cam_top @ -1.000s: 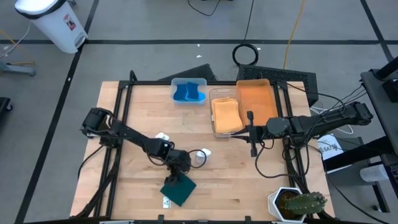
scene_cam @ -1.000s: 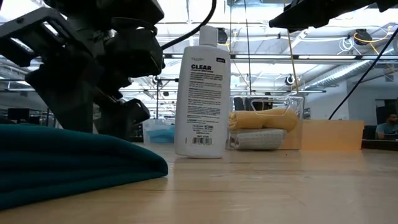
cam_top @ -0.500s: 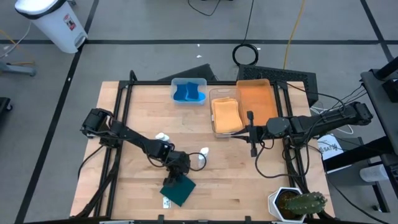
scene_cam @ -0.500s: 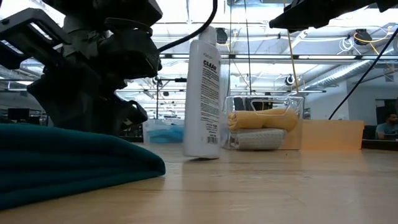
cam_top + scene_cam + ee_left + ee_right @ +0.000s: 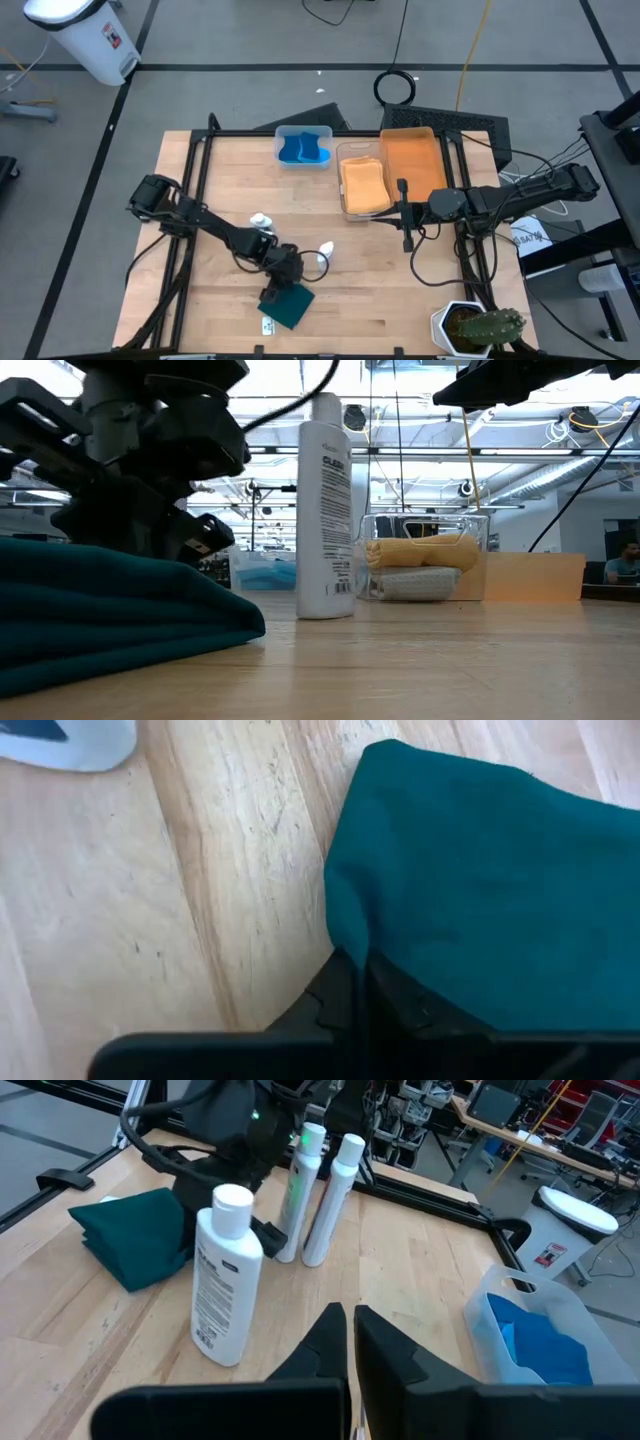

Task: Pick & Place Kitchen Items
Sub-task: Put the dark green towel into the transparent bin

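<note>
Dark green, the folded cloth [image 5: 289, 304] is the landmark in the high view: it lies on the wooden table [image 5: 230, 160] near the front edge. The left gripper [image 5: 281, 287] is directly at its back edge, pressed down to it. A white bottle [image 5: 322, 255] stands just beside the cloth on the right-back side, and a second white bottle [image 5: 260, 221] stands a little farther behind it. Well apart from the cloth, at the far side of the table, a clear bin holds blue cloth pieces [image 5: 303, 148], another clear bin holds a mustard-yellow cloth [image 5: 364, 184], and an orange tray [image 5: 413, 160] lies next to it. The right gripper [image 5: 406, 244] waits to the right of the cloth, over the table, beside this bin.

In the low view the green cloth [image 5: 110, 610] fills the near left, with the dark left arm just behind it. One bottle [image 5: 327, 510] stands upright next to the cloth. Beyond it the clear bin [image 5: 427, 556] shows the yellow cloth [image 5: 420, 550] lying on a grey folded cloth [image 5: 415, 583].

In the left wrist view the two fingers [image 5: 335, 1000] are pressed together and pinch the edge of the green cloth [image 5: 480, 890], which bunches up at this place.

In the right wrist view the own fingers [image 5: 325, 1340] are closed with nothing between them. Three white bottles stand near the green cloth [image 5: 130, 1235]; the nearest one [image 5: 222, 1275] is upright.
</note>
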Robot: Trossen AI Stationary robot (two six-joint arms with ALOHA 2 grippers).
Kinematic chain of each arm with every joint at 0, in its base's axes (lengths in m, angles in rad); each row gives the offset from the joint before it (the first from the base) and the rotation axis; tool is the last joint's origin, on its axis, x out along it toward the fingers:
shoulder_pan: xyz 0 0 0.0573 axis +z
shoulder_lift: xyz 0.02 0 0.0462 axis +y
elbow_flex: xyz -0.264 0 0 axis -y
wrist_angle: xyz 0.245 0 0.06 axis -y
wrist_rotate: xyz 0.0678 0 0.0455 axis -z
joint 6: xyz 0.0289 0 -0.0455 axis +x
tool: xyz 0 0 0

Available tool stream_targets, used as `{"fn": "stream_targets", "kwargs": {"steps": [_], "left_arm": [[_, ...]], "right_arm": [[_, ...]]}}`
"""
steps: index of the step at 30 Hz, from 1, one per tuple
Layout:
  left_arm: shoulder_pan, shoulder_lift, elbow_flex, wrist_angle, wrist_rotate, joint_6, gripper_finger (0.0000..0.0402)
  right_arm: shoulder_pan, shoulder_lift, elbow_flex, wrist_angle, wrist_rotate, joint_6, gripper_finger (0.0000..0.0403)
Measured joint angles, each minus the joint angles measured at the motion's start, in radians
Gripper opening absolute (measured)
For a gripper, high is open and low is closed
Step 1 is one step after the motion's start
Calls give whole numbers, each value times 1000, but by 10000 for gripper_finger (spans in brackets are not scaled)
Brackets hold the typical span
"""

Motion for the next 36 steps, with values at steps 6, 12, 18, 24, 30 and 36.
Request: {"fn": "stream_targets", "kwargs": {"steps": [6, 12, 18, 24, 30, 36], "left_arm": [[-38, -71, -7, -24, -120, -23, 10], [-85, -177, -4, -7, -252, -74, 7], [-136, -266, -2, -7, -407, -91, 7], [-187, -341, -2, -2, -480, -132, 8], [-224, -420, -2, 49, -505, -132, 7], [-235, -514, 36, 4, -662, -68, 7]], "right_arm": [[0, 0, 0, 0, 0, 0, 0], [0, 0, 0, 1, 0, 0, 0], [0, 0, 0, 2, 0, 0, 0], [0, 0, 0, 2, 0, 0, 0], [0, 0, 0, 2, 0, 0, 0], [0, 0, 0, 16, 0, 3, 0]]}}
